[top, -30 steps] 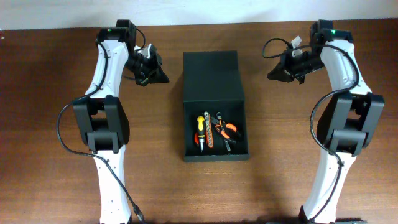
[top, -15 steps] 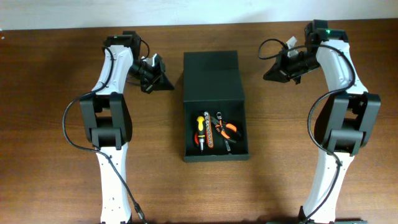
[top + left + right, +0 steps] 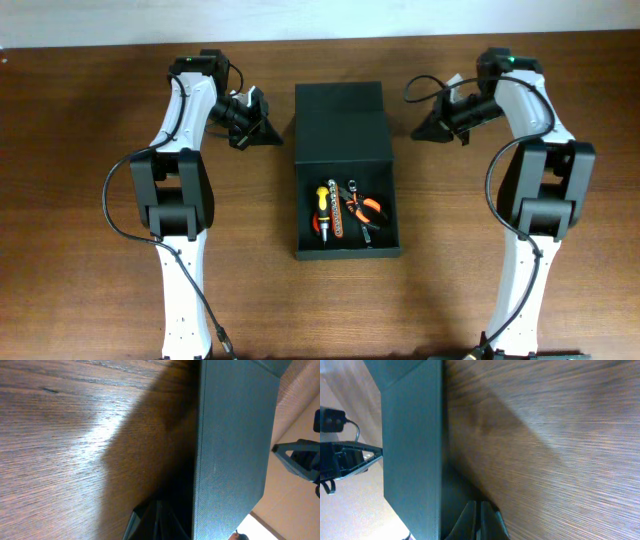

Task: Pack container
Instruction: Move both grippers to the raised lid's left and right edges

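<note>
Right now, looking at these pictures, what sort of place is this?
Probably a robotics lab or test bench rather than a home. A left arm and a right arm stand at a wooden table, with a black container holding hand tools between them.

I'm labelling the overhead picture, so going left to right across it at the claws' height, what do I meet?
left arm → left claw, shut → container → right claw, shut → right arm
</note>
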`<state>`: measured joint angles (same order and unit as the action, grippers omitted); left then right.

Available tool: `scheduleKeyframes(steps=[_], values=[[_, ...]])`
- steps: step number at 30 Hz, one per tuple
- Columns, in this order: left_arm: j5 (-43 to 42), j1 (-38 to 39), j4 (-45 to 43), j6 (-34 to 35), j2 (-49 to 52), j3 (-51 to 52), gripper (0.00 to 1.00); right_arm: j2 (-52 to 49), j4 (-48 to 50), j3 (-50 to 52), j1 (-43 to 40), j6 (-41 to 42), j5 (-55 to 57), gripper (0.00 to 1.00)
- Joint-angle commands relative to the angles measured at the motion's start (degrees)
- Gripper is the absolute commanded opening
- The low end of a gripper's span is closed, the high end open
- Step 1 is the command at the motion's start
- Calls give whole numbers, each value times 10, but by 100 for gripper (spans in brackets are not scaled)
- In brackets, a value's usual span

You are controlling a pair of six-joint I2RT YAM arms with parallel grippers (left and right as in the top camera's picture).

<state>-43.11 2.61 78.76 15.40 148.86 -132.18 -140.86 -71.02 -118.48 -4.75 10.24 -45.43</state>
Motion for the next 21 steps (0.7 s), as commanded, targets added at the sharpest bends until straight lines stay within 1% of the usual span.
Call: scheduleKeyframes(steps=[1, 4, 21], values=[[-14, 3, 0, -14, 15, 2, 2, -7, 0, 2, 24, -9, -20, 4], [-32, 5, -1, -14, 28, 2, 2, -12, -1, 2, 35, -9, -20, 4], [-32, 20, -15, -13, 32, 2, 2, -39, 10, 2, 36, -9, -20, 4]])
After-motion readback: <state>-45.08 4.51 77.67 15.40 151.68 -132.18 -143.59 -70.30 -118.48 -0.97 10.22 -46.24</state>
